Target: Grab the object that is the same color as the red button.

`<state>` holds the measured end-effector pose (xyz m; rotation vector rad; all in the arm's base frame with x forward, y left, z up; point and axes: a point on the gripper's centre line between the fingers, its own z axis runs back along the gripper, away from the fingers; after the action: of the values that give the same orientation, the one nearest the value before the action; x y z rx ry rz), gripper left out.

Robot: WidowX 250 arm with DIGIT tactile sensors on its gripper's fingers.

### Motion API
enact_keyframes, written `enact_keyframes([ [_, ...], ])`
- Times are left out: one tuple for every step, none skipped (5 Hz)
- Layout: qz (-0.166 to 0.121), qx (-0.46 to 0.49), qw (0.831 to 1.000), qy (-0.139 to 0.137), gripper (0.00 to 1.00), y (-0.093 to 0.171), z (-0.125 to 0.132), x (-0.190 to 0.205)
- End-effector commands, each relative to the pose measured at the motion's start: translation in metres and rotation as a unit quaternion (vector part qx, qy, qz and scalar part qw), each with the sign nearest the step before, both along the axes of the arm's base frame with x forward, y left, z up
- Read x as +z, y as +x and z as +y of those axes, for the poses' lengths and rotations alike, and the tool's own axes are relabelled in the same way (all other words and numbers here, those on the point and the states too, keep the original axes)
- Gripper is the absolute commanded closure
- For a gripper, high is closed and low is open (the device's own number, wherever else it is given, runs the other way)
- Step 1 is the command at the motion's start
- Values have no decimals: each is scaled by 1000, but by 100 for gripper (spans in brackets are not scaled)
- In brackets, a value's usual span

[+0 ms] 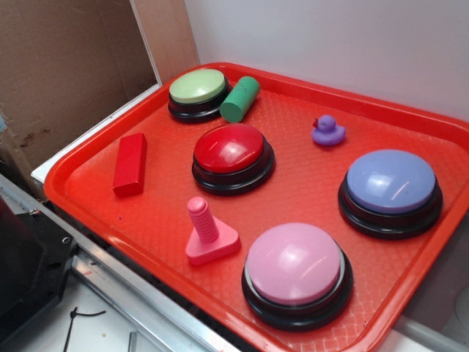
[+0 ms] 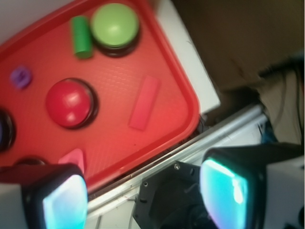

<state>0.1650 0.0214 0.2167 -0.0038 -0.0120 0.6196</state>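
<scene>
— Where is the red block (image 1: 130, 164)?

— It lies flat on the red tray (image 1: 308, 220), near the tray's left rim in the exterior view; the red button (image 1: 233, 156) sits just beside it toward the tray's middle, apart from it; nothing touches the block.

— And the gripper (image 2: 143, 195)?

— Only the wrist view shows it; its two fingers (image 2: 228, 188) are spread wide with nothing between them, and they hang off the tray's edge, over the metal rail (image 2: 209, 143) and the black base below; the block (image 2: 144, 102) appears well above them in that view, not touched.

— What else is on the tray?

— A pale green button (image 1: 198, 93) at the far corner with a green cylinder (image 1: 239, 99) lying against it; a small purple duck (image 1: 327, 130); a blue-violet button (image 1: 390, 191); a pink button (image 1: 296, 273) at the near edge; a pink bolt-shaped piece (image 1: 208, 233) standing on its triangular base between the pink button and the block.

— Behind the tray?

— A white wall (image 1: 352, 44) and brown cardboard (image 1: 66, 73) to the left.
</scene>
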Motion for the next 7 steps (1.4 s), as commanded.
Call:
enact_keyframes([
  [-14, 167, 986, 4, 0, -2, 29, -15],
  [-2, 129, 992, 15, 0, 3, 34, -39],
  [6, 71, 996, 44, 0, 21, 40, -63],
  [34, 43, 996, 70, 0, 38, 46, -95],
  [104, 57, 990, 81, 0, 29, 49, -137],
  [119, 103, 985, 75, 0, 11, 52, -165],
  [110, 88, 989, 55, 0, 11, 50, -192],
])
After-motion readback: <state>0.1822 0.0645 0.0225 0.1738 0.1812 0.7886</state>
